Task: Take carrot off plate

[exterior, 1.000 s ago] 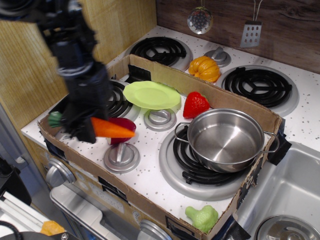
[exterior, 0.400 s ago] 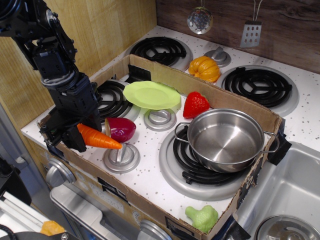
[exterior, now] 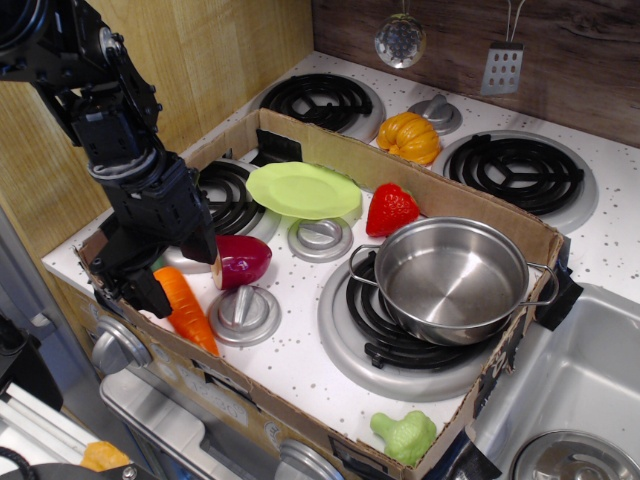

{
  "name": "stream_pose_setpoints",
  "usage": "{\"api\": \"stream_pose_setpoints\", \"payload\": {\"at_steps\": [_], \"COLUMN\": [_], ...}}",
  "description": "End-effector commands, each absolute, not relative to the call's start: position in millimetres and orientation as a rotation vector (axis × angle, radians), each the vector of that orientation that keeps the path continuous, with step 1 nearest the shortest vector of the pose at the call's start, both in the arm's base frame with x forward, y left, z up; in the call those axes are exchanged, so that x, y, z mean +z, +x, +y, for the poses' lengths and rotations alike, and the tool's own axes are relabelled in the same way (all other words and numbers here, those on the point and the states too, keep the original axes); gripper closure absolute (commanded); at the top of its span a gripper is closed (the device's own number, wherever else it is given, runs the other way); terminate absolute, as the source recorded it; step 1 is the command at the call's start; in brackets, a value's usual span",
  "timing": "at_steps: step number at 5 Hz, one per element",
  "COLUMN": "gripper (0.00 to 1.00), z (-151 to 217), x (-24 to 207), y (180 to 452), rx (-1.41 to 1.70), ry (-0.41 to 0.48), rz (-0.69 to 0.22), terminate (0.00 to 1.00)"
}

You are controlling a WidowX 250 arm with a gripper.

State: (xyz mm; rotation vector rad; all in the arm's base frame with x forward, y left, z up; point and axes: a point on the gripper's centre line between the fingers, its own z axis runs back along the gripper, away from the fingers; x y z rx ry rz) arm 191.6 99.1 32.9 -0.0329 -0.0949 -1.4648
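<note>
The orange carrot (exterior: 188,310) lies on the speckled stove top at the front left, just inside the cardboard wall, with its tip pointing to the front right. Its green top is hidden under my gripper (exterior: 172,272). The dark fingers stand spread on either side of the carrot's thick end and look open. The lime-green plate (exterior: 303,190) sits behind and to the right, empty and well apart from the carrot.
A dark red vegetable (exterior: 242,258) lies right of the gripper, beside a silver knob (exterior: 242,312). A strawberry (exterior: 392,208), a steel pot (exterior: 450,278), a pumpkin (exterior: 410,137) and a green toy (exterior: 405,435) are also here. A low cardboard wall (exterior: 250,385) rings the stove.
The gripper carried the carrot down and towards the front left. The carrot has swung from level to tip-down and now rests on the stove top, and the fingers look wider apart.
</note>
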Motion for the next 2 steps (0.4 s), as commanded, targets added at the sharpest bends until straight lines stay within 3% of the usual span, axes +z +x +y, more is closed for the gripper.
{"api": "stream_pose_setpoints", "payload": {"at_steps": [1,2], "gripper": [0.0,0.0], "z": [79,72], "x": [67,92], "y": [202,214], "rx": [-1.455,-1.433], "ry": [0.019,0.02], "rz": [-0.022,0.015], "terminate": [0.0,1.0]}}
